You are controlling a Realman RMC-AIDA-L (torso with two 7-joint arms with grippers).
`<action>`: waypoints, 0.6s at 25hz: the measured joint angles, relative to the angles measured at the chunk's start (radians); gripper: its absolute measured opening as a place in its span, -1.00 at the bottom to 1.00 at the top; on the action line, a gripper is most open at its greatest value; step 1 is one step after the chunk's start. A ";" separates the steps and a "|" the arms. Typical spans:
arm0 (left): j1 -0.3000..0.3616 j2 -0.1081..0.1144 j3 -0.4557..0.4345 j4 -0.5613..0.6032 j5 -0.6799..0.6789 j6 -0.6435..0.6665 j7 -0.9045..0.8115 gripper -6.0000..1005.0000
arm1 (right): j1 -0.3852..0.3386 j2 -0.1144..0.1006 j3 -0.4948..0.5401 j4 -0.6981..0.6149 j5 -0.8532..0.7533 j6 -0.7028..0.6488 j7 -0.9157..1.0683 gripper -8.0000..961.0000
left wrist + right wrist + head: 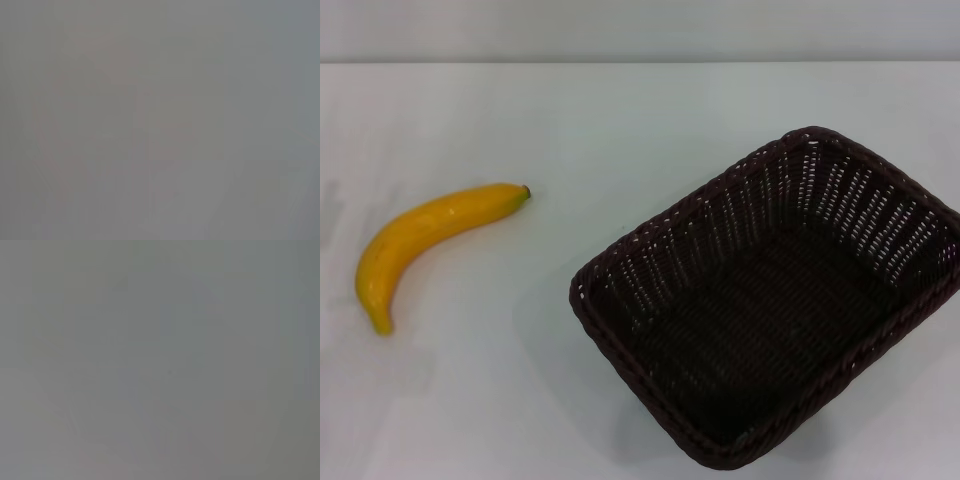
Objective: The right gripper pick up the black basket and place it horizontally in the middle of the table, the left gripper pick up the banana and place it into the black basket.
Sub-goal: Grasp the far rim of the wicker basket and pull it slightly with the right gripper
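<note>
The black basket [770,300] sat empty on the table [570,120], right of centre and turned at an angle. The banana [425,240] lay well apart to its left. Neither gripper appeared in any view, so their state could not be told.

Head view looks steeply down on the table [620,110]; wrist views show featureless grey.

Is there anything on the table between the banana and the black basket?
No. In the head view, only bare white table lies between the banana and the black basket. They sit apart.
</note>
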 joint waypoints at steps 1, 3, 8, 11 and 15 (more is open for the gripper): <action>0.000 0.000 0.000 0.000 0.000 -0.002 0.000 0.72 | -0.001 0.000 0.000 0.000 0.000 0.000 0.000 0.74; 0.002 0.000 0.000 0.000 0.000 -0.005 -0.001 0.72 | -0.003 0.000 0.000 0.001 0.000 0.000 0.000 0.72; 0.006 0.000 0.001 0.000 0.000 -0.009 -0.002 0.71 | -0.005 0.000 0.009 0.001 0.000 0.011 0.001 0.66; 0.005 0.000 0.003 0.000 0.000 -0.010 -0.003 0.71 | -0.006 0.000 0.010 -0.003 0.000 0.013 -0.006 0.62; 0.001 0.000 0.005 0.000 0.001 -0.013 -0.004 0.71 | -0.010 0.000 -0.005 -0.017 -0.016 0.025 -0.015 0.57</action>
